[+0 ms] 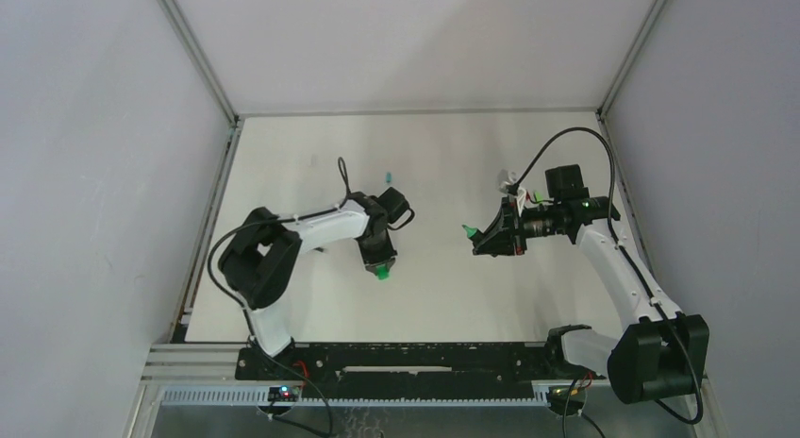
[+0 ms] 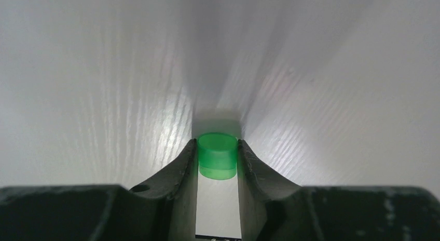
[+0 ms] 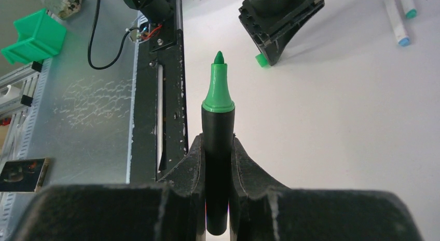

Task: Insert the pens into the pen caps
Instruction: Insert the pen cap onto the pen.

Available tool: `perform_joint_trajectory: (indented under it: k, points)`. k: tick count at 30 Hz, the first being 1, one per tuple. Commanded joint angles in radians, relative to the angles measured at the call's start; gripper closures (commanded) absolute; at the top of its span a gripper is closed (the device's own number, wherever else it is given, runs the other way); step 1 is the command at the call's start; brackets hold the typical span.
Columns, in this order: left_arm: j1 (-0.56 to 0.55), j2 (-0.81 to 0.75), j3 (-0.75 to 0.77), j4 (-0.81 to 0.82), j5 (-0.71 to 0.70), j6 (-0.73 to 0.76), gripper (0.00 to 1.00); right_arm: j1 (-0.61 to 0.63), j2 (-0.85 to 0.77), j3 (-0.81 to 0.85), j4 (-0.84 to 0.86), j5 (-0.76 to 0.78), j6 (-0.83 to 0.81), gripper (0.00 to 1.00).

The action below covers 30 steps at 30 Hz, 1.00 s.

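The left jaws pinch the chunky green cap (image 2: 218, 156) from both sides, one finger flat against each wall. The grip sits low on the cap, so its round end stands proud of the fingertips and free to receive a pen. In the left wrist view the cap's short axis runs 6 to 12 o'clock, with the exposed face at 12. Whether that face is the open mouth cannot be told. In the top view the cap (image 1: 381, 273) hangs under the left arm (image 1: 311, 226), at or just above the tabletop (image 1: 443, 306), near its middle.

The right jaws are closed on the barrel of the black marker (image 3: 218, 126), gripping well behind its green collar. This leaves the whole nib end bare, which suits pushing it into a cap. In the right wrist view the marker's long axis runs 6 to 12 o'clock, straight out along the fingers, with the nib (image 3: 219, 57) at 12. In the top view it lies nearly level, its tip (image 1: 466, 231) aimed toward 9 o'clock and held off the tabletop. The cap is well apart from it, at about 8 o'clock from the tip.

At 1 o'clock in the right wrist view, two white pens (image 3: 395, 23) lie side by side on the tabletop, uncapped.
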Motion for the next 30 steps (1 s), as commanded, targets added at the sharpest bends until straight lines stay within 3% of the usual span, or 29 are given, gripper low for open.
perform_joint_trajectory:
  k: [1, 6, 18, 24, 30]
  points:
    - [0.002, -0.186, -0.098, 0.132, 0.024, 0.03, 0.99, -0.005, -0.019, 0.037, -0.024, -0.071, -0.036, 1.0]
    - [0.001, -0.366, -0.185, 0.382, 0.086, 0.062, 1.0, -0.003, -0.032, 0.01, 0.029, -0.093, 0.018, 1.0]
    - [0.002, -0.645, -0.462, 1.373, 0.312, 0.126, 1.0, 0.031, -0.087, -0.001, 0.173, -0.122, 0.221, 1.0]
    - [0.003, -0.693, -0.528, 1.782, 0.416, 0.149, 1.0, 0.089, -0.137, 0.062, 0.265, -0.086, 0.417, 1.0]
    - [0.003, -0.615, -0.53, 2.257, 0.504, 0.019, 0.97, 0.127, -0.138, 0.089, 0.495, -0.125, 0.761, 1.0]
